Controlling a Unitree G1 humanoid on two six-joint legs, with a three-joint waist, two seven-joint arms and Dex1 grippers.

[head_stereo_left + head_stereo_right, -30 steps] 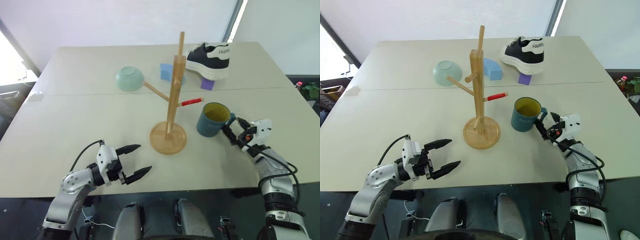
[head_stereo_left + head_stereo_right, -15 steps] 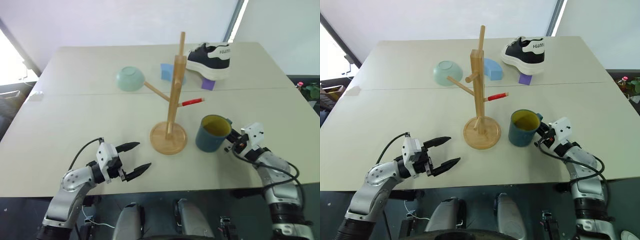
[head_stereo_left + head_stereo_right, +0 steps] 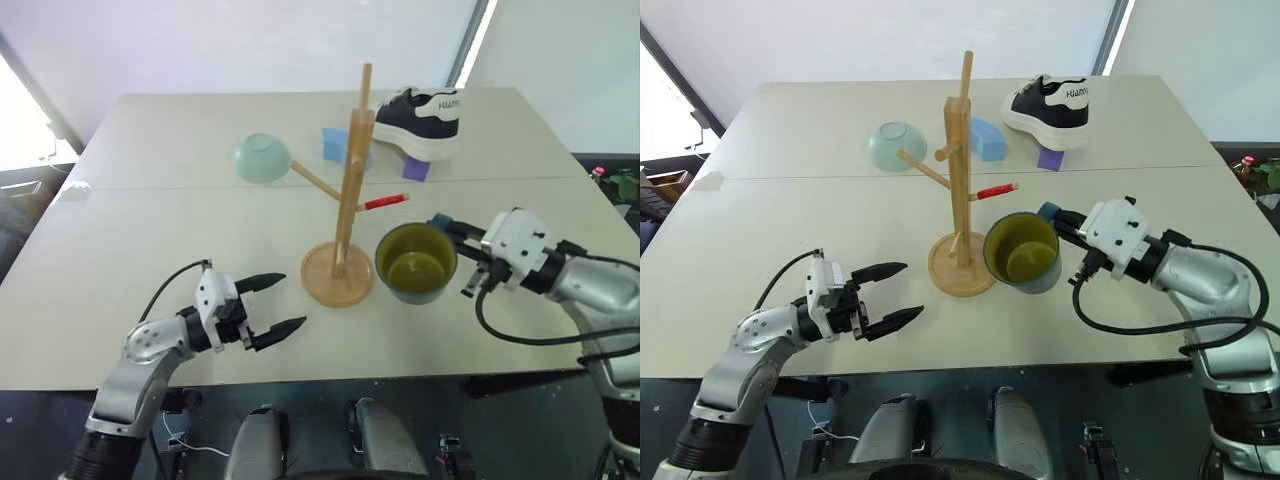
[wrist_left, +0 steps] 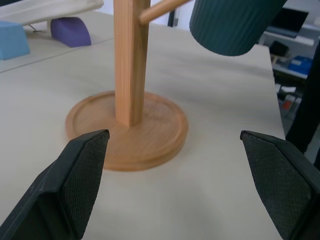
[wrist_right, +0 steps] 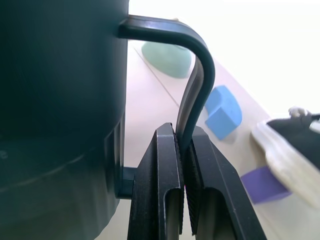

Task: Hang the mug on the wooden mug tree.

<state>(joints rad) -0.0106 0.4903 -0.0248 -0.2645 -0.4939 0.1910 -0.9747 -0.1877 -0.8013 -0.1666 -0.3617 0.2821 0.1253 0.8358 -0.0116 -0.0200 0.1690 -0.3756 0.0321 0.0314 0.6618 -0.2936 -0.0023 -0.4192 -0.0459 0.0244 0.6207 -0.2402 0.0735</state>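
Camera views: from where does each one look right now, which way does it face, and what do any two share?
Left eye view: from the head, forward and down over the beige table; both arms show, the right gripper holding the dark teal-blue ceramic mug.
Right eye view: the same scene; the open left gripper points at the light-wood mug tree.
Left wrist view: along its black fingers at the tree's round base.
Right wrist view: along its fingers, pinching the mug's handle.
Shared: mug and tree appear in the left wrist and eye views.

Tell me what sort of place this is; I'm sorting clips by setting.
Probably a lab or test room rather than a kitchen: a plain pale table holds an odd mix of a sneaker, foam blocks and a wooden mug tree.
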